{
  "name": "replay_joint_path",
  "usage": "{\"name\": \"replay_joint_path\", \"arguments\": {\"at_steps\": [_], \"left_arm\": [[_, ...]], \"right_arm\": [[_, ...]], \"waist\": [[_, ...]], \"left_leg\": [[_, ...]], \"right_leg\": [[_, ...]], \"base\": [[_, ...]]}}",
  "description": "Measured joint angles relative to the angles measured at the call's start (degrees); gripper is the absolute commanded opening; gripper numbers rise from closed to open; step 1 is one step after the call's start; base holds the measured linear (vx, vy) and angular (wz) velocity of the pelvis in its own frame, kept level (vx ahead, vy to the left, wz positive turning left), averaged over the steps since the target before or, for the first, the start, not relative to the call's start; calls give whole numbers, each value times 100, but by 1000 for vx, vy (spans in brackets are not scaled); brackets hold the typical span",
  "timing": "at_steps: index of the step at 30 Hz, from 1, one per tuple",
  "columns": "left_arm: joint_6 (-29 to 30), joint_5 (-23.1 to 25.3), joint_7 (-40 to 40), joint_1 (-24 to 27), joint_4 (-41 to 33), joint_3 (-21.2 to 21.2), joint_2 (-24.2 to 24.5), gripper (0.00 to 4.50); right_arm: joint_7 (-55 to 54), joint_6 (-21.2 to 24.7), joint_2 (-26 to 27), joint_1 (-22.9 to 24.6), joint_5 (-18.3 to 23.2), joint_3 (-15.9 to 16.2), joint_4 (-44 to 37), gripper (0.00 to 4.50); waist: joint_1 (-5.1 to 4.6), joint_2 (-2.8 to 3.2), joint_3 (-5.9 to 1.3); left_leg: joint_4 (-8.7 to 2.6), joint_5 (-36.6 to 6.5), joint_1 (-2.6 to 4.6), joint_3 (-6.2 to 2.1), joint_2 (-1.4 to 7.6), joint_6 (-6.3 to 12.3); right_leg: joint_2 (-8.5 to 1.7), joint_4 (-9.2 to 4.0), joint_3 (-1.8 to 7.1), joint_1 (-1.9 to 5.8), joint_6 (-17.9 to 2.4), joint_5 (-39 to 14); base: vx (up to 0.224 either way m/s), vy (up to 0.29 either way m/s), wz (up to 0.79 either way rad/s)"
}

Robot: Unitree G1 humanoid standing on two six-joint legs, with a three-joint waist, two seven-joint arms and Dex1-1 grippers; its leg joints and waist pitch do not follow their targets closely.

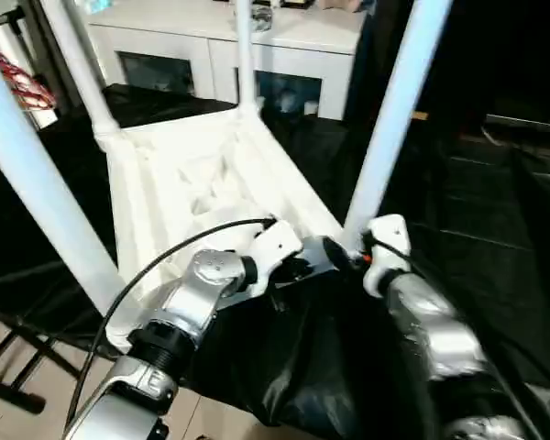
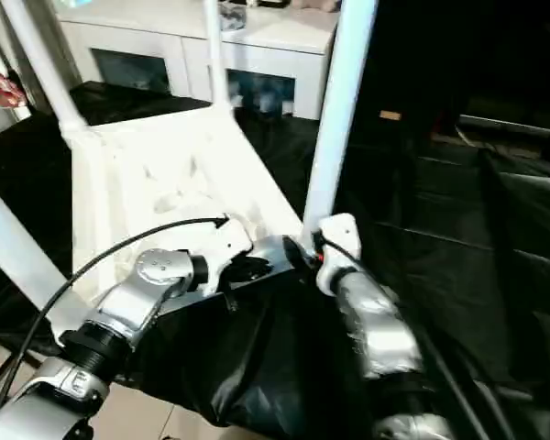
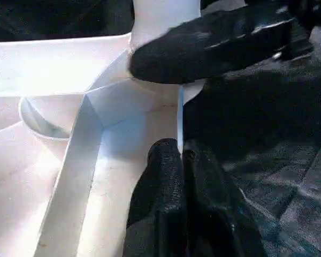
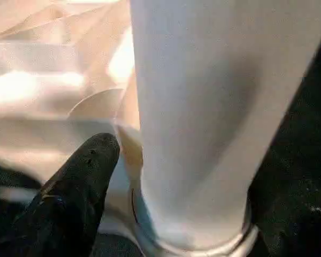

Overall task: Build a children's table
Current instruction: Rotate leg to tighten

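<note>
Left gripper (image 3: 179,160) pinches the thin rim of the upturned children's table (image 1: 202,183), which lies on black sheeting (image 1: 495,238) with its legs up. Right gripper (image 4: 166,160) stands wide around the near right leg (image 4: 203,118) at its socket.

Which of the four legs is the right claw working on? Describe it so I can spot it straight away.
Start at the upturned white table top lying on the black cloth in front of the white cabinet. Four legs stand up from its corners. Yours is the near leg on the robot's right, with the right claw at its base; the other near leg has no claw beside it.
</note>
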Motion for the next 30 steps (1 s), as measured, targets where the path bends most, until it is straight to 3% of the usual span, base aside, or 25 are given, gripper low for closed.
{"name": "replay_joint_path", "arguments": {"at_steps": [4,12,16,18,19,21,22,23,27,30], "left_arm": [[-46,2,-39,0,-26,-52,-38,0],[-115,0,-49,0,-41,-52,35,0],[-148,0,-98,51,-128,-75,83,0],[-144,-5,-109,85,-175,-48,91,0],[-115,-18,-113,108,-215,-30,83,27],[-109,-279,-184,174,-392,85,24,27],[-82,-427,-252,197,-567,103,-24,62],[-22,-527,-281,227,-739,127,-45,62],[500,-968,-320,391,-1616,356,-43,93],[1107,-1325,-547,857,-2568,425,275,107]], "right_arm": [[834,-75,-642,309,314,-160,-182,373],[1742,-52,-1491,619,513,-325,-236,373],[2586,392,-1848,958,922,-244,-827,373],[2814,557,-1878,1037,1059,-166,-1048,373],[2909,638,-1871,1046,1132,-75,-1175,376],[3013,712,-1870,1046,1191,73,-1352,376],[3049,741,-1864,1028,1196,124,-1402,378],[3041,745,-1819,1001,1195,145,-1440,378],[2724,710,-1454,723,1169,208,-1420,378],[2518,646,-1350,430,1068,207,-1152,378]], "waist": [[79,12,-2],[70,26,1],[75,25,2],[60,26,1],[62,31,-1],[79,20,6],[95,12,9],[98,12,9],[76,10,10],[29,10,10]], "left_leg": [[0,1,-10,2,1,1],[0,1,-18,2,9,2],[-2,1,-19,2,12,3],[-1,2,-19,2,13,3],[-1,2,-20,2,13,3],[1,2,-28,2,17,3],[7,2,-32,2,19,3],[11,2,-36,3,19,4],[16,2,-43,6,19,4],[10,1,-40,10,24,3]], "right_leg": [[0,3,1,-1,-3,2],[1,5,-9,-11,7,-3],[1,4,-12,-12,12,-6],[2,5,-13,-14,12,-6],[2,5,-13,-15,12,-6],[2,6,-18,-20,11,-6],[2,6,-18,-19,7,-3],[2,6,-17,-19,-6,4],[2,5,-13,-25,-12,8],[3,8,-13,-33,-10,6]], "base": [[0,0,0],[0,0,0],[0,0,0],[0,0,0],[0,0,0],[0,0,0],[0,0,0],[0,0,0],[0,0,0],[0,0,0]]}}
